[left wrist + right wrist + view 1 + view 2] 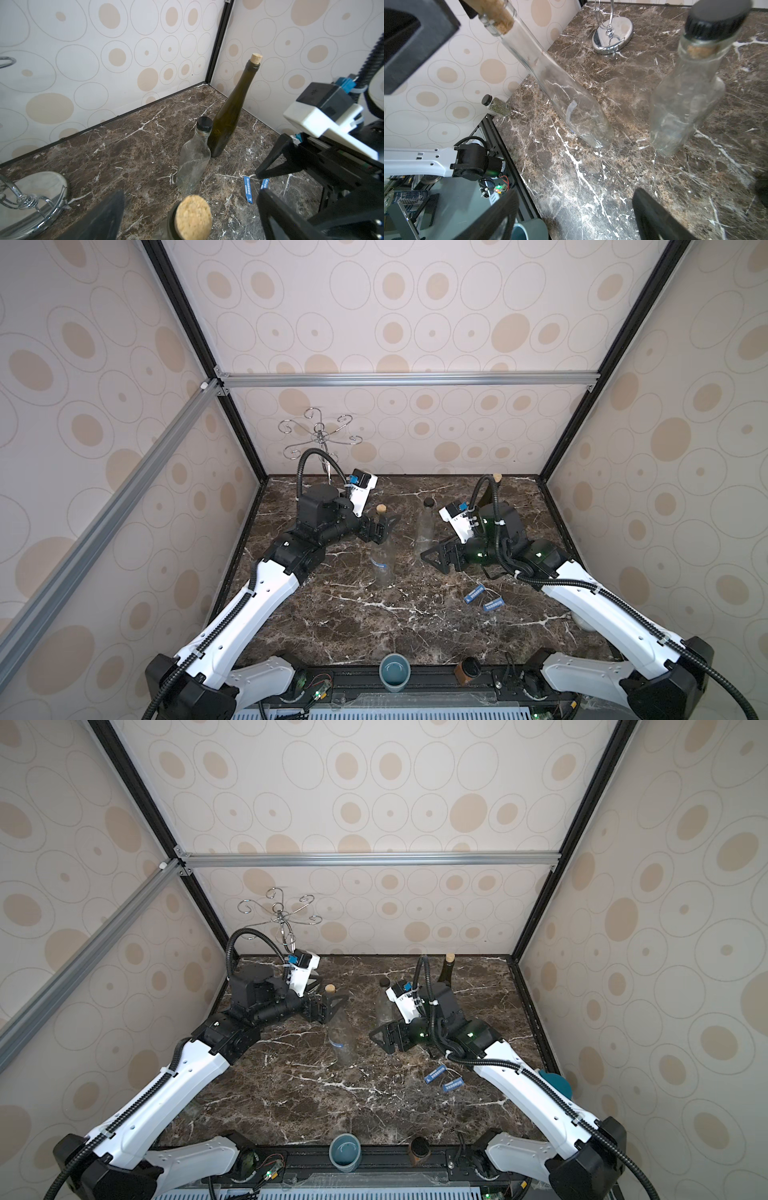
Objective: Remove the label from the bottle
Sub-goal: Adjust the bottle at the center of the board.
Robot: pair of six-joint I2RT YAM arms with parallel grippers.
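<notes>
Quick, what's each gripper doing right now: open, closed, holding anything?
Left gripper: open, jaws either side of the neck of the corked clear bottle, not gripping it.
Right gripper: open, holding nothing.

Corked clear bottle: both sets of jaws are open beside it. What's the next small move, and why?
Probably close the left gripper on the neck of the corked clear bottle, just under the cork. Its jaws straddle the neck open, a small blue label strip is still stuck on the body, and the right gripper waits open beside it; the bottle needs steadying before peeling.
</notes>
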